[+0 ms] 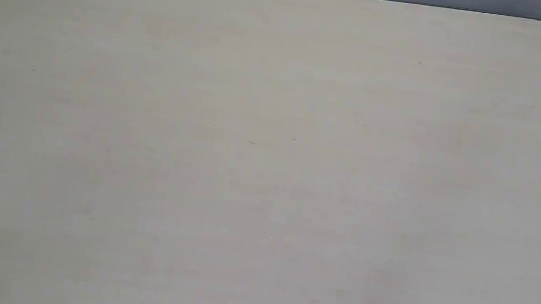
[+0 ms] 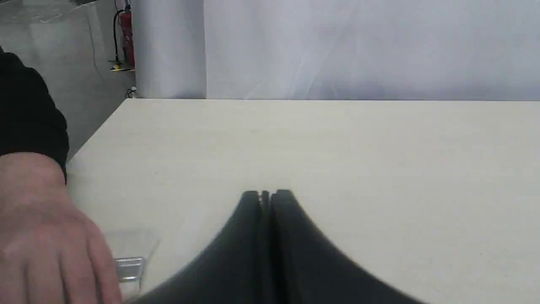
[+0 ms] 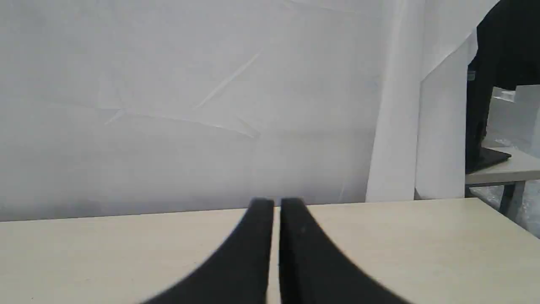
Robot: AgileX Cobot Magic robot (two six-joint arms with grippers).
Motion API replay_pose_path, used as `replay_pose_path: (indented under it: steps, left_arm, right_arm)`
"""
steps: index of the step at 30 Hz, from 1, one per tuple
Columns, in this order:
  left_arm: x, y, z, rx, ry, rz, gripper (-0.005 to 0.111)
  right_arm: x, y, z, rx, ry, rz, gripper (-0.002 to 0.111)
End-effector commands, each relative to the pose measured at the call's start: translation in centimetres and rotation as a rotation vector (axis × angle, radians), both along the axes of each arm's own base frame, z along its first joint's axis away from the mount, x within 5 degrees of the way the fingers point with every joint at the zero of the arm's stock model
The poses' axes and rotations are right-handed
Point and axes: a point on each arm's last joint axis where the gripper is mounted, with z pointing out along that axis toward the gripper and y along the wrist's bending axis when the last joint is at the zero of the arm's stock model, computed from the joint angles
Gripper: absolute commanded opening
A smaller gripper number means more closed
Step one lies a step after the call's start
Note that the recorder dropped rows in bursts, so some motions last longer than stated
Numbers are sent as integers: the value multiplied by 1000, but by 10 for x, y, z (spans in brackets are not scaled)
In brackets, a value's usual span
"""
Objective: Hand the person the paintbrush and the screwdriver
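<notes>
In the left wrist view my left gripper [image 2: 265,195] is shut with nothing between its black fingers, above the pale tabletop. Beside it the person's hand [image 2: 46,236], with a black sleeve at the wrist, rests on the paintbrush [image 2: 128,257]; only its pale bristles and silver ferrule show past the fingers, and the handle is hidden. My right gripper [image 3: 276,203] is shut and holds nothing, near the table's far edge. The screwdriver is out of view. The exterior view shows only bare tabletop, with no gripper and no object.
A pale wooden table [image 1: 269,162] fills the exterior view. A white curtain [image 3: 190,105] hangs behind it. A red fire extinguisher [image 2: 126,38] stands on the floor beyond the table's corner. A second table [image 3: 502,169] with a dark object stands to the side.
</notes>
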Motion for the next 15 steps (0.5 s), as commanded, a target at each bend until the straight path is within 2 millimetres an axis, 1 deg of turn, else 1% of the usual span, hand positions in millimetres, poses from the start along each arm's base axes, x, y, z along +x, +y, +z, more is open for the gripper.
replay_pose_path:
  steps: [1, 10, 15]
  left_arm:
    - [0, 0, 0, -2, -11, -6, 0]
    - [0, 0, 0, -2, -11, -6, 0]
    - [0, 0, 0, -2, -11, -6, 0]
  right_arm:
    - [-1, -1, -2, 6, 1, -8, 4]
    - [0, -1, -3, 4, 13, -10, 4]
    - [-1, -1, -3, -36, 21, -15, 4]
